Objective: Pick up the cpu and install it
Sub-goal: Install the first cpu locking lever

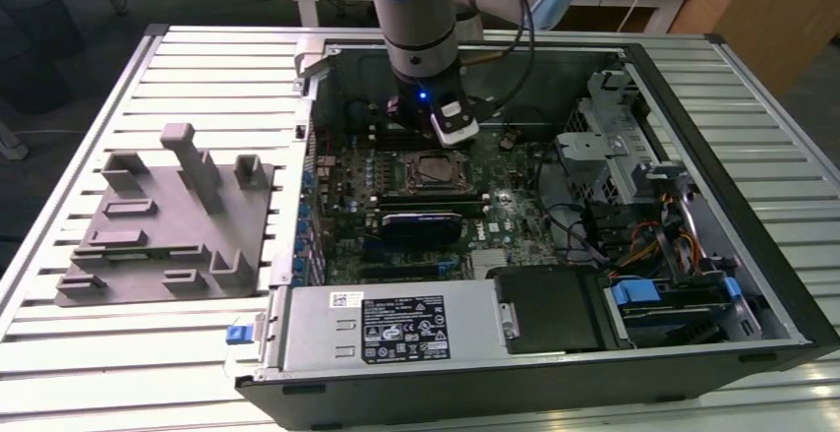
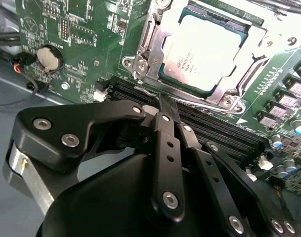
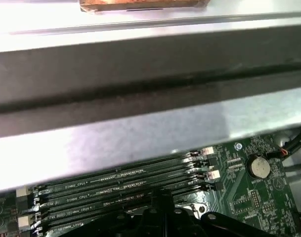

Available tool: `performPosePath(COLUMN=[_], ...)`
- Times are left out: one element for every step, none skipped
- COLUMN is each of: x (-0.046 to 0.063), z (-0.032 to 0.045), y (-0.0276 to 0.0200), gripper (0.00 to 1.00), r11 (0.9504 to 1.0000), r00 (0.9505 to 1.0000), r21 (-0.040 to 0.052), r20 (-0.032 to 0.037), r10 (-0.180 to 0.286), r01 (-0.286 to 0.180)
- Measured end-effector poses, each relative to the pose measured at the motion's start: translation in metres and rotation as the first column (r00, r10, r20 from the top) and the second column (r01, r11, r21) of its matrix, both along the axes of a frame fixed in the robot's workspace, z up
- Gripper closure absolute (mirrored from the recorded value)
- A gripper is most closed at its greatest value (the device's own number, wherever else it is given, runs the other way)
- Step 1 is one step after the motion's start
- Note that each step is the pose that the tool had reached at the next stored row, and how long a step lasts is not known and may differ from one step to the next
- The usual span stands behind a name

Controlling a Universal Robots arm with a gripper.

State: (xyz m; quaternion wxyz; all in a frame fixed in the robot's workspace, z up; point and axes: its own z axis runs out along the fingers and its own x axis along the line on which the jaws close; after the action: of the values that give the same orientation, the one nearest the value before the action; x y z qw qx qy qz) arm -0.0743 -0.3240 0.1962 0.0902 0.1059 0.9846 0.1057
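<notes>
The cpu (image 1: 431, 168) lies flat inside the square socket frame (image 2: 140, 64) on the green motherboard of the open computer case. In the second wrist view the cpu (image 2: 204, 52) shows a silver-grey top with a dark green rim under the metal frame. My gripper (image 1: 443, 129) hangs just above the board on the far side of the socket, over the black memory slots (image 3: 115, 185). Its fingers (image 2: 165, 128) are pressed together with nothing between them, and the gripper (image 2: 163, 101) tip sits a short way off the socket's edge.
A grey tray (image 1: 164, 220) with upright holders lies on the slatted table at the exterior view's left. Inside the case are a black card (image 1: 420, 225), a power supply (image 1: 388, 326), drive cages (image 1: 617, 147) and a coin battery (image 2: 50, 58). The case wall (image 3: 140, 74) stands close behind the gripper.
</notes>
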Motion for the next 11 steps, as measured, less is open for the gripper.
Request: performPosePath(x=[-0.0001, -0.0004, -0.0007, -0.0012, -0.0019, -0.0024, -0.003, -0.0033, -0.0037, -0.0041, -0.0046], z=[-0.0001, -0.0003, -0.0004, -0.0005, -0.0006, -0.0006, -0.0007, -0.0007, -0.0008, -0.0009, -0.001], y=[0.0002, 0.0005, 0.0008, 0.0012, 0.0017, 0.0021, 0.0022, 0.0023, 0.0024, 0.0025, 0.0025], gripper=[0.89, 0.89, 0.89, 0.89, 0.89, 0.89, 0.89, 0.89, 0.89, 0.89, 0.89], r11=[1.0, 0.9999, 0.9998, 0.9997, 0.9996, 0.9995, 0.9994, 0.9993, 0.9992, 0.9991, 0.999], r00=[1.0, 0.9999, 0.9998, 0.9997, 0.9996, 0.9995, 0.9994, 0.9993, 0.9992, 0.9991, 0.999], r21=[0.0, 0.0001, -0.0001, -0.0001, -0.0001, 0.0, 0.0, -0.0002, -0.0001, -0.0001, -0.0001], r20=[0.0, 0.0001, 0.0, -0.0001, 0.0, 0.0, 0.0, -0.0001, -0.0001, -0.0001, 0.0], r10=[-0.008, -0.014, -0.019, -0.023, -0.028, -0.031, -0.034, -0.037, -0.039, -0.042, -0.045], r01=[0.008, 0.014, 0.019, 0.023, 0.028, 0.031, 0.034, 0.037, 0.039, 0.042, 0.045])
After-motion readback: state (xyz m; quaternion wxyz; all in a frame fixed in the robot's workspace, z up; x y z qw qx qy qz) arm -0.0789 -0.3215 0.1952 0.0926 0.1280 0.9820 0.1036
